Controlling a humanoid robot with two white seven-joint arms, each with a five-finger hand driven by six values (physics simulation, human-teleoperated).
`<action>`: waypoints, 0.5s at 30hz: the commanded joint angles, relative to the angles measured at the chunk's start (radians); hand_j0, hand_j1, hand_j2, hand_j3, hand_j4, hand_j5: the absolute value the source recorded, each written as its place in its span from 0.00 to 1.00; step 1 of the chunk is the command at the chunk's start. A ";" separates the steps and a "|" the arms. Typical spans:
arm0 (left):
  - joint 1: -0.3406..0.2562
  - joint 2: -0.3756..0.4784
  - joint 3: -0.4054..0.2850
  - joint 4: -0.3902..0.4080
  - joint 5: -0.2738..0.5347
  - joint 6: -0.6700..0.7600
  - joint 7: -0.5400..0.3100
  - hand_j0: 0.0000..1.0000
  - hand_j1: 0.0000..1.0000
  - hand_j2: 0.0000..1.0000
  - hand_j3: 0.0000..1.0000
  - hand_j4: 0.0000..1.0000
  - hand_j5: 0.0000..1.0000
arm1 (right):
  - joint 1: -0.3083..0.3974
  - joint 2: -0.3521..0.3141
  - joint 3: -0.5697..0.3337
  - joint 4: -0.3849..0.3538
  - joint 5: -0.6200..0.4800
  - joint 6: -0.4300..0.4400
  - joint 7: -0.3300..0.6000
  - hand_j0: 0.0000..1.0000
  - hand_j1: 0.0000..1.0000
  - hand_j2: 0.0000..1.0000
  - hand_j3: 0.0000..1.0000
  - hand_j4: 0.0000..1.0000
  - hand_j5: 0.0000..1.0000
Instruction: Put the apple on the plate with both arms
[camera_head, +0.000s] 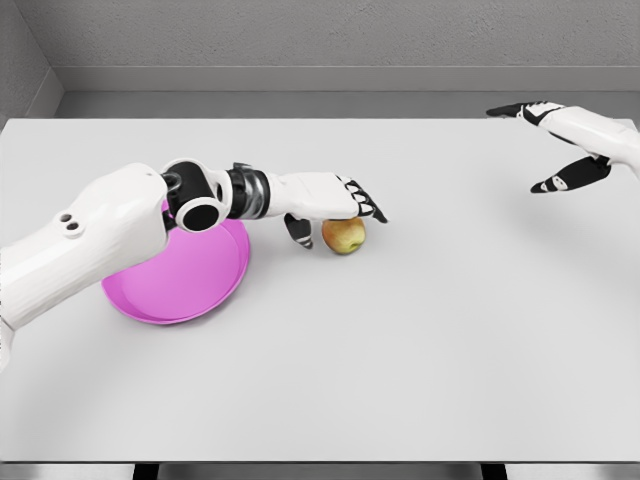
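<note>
While my left hand reaches over the apple, its fingers arch above the top and the thumb drops at the fruit's left side; I cannot tell whether it grips. The apple sits on the table, just right of the plate. My right hand hovers far right, fingers spread.

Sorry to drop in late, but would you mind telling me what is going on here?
The left hand is over the apple, fingers draped above it, not clearly grasping. The apple sits on the table, just right of the pink plate. The right hand hovers open at the far right.
</note>
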 joint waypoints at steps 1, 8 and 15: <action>0.000 -0.033 -0.001 0.048 -0.011 0.001 0.000 0.98 0.98 0.98 0.98 0.98 0.98 | 0.002 -0.003 0.000 -0.001 -0.007 0.003 0.000 1.00 1.00 1.00 1.00 1.00 1.00; -0.005 -0.045 -0.001 0.058 -0.013 -0.001 0.000 0.97 0.97 0.97 0.97 0.97 0.97 | 0.002 -0.003 0.000 -0.001 -0.007 0.003 0.000 1.00 1.00 1.00 1.00 1.00 1.00; -0.011 -0.050 -0.028 0.058 -0.013 -0.001 0.002 0.89 0.89 0.89 0.89 0.89 0.89 | 0.000 -0.003 0.001 -0.001 -0.007 0.003 0.000 1.00 1.00 1.00 1.00 1.00 1.00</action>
